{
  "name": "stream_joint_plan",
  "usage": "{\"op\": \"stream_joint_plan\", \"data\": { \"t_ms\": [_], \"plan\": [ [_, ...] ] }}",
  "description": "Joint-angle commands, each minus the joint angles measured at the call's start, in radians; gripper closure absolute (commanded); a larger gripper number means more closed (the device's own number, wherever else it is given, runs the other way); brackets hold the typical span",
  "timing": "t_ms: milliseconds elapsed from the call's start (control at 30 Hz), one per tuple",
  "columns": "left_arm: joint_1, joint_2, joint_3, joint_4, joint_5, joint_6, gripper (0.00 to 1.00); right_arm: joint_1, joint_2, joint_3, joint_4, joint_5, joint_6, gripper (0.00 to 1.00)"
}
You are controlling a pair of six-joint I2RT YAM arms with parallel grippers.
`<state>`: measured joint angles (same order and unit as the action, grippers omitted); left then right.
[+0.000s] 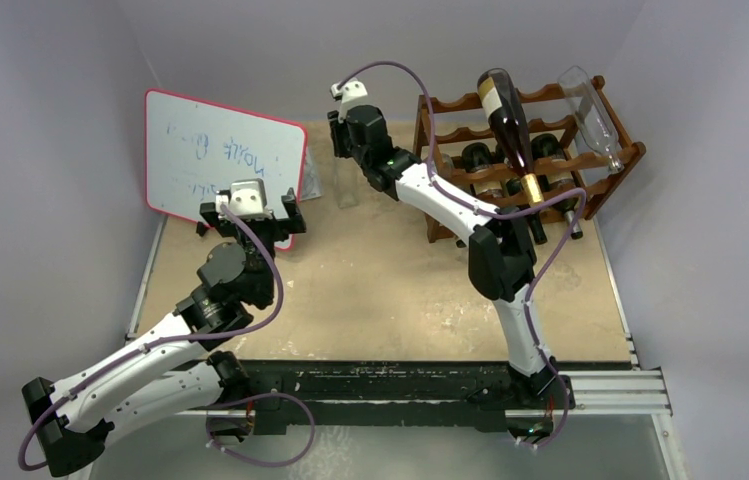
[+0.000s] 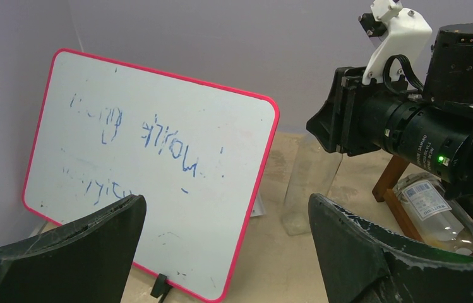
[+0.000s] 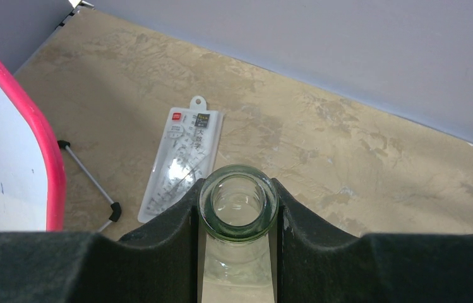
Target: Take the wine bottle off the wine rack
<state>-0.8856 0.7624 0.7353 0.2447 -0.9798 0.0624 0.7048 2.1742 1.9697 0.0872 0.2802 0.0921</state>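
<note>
Two arms are in play, and the nearer one is idle: my left gripper (image 1: 250, 210) is spread wide and holds nothing. Its fingertips sit close to the red-edged whiteboard (image 1: 220, 160). That board is only propped on a thin stand, so a careless swing on that side could tip it.

Nearer than all this, the middle of the table (image 1: 380, 290) is bare, which I judge the best open room for moving.

Farther back, my right gripper (image 3: 239, 211) is pinching a clear bottle (image 2: 309, 189) by the neck, just under the lip. The bottle is upright, off the wine rack (image 1: 457, 104) and left of it, and its base appears to rest on the table. The grip is high and narrow, so if I let go with any tilt the bottle could topple toward the flat packet (image 3: 183, 158) lying beyond it.

My bigger worry is the right forearm, which passes just in front of the rack with its cable draped there. A dark bottle (image 1: 507, 125) lies askew across the top tier, neck jutting toward that arm, and another clear one (image 1: 592, 118) perches at the rack's far corner. Pulling back along the rack could snag either, so I'd retreat leftward and toward me.

Behind, the wall is close — no room that way.
</note>
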Motion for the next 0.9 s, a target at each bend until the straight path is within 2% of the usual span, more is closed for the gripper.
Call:
{"op": "stream_joint_plan", "data": {
  "t_ms": [0,233,367,433,567,867],
  "plan": [
    [0.005,-0.014,0.041,0.022,0.01,-0.002,0.0,0.006,-0.008,0.04,0.107,0.026,-0.014,0.9],
    [0.007,-0.012,0.04,0.022,0.017,0.0,0.0,0.014,-0.021,0.063,0.071,0.033,-0.023,0.44],
    [0.007,-0.011,0.041,0.021,0.02,0.0,0.0,0.013,-0.043,0.091,0.036,0.035,-0.024,0.27],
    [0.007,-0.011,0.04,0.02,0.021,-0.001,0.0,0.013,-0.061,0.104,0.007,0.03,-0.023,0.23],
    [0.007,-0.011,0.041,0.018,0.023,-0.001,0.0,0.015,-0.144,0.085,-0.053,0.013,-0.017,0.21],
    [0.007,-0.008,0.043,0.012,0.033,-0.003,0.0,0.015,-0.523,-0.307,-0.053,-0.069,-0.003,0.2]
  ]
}}
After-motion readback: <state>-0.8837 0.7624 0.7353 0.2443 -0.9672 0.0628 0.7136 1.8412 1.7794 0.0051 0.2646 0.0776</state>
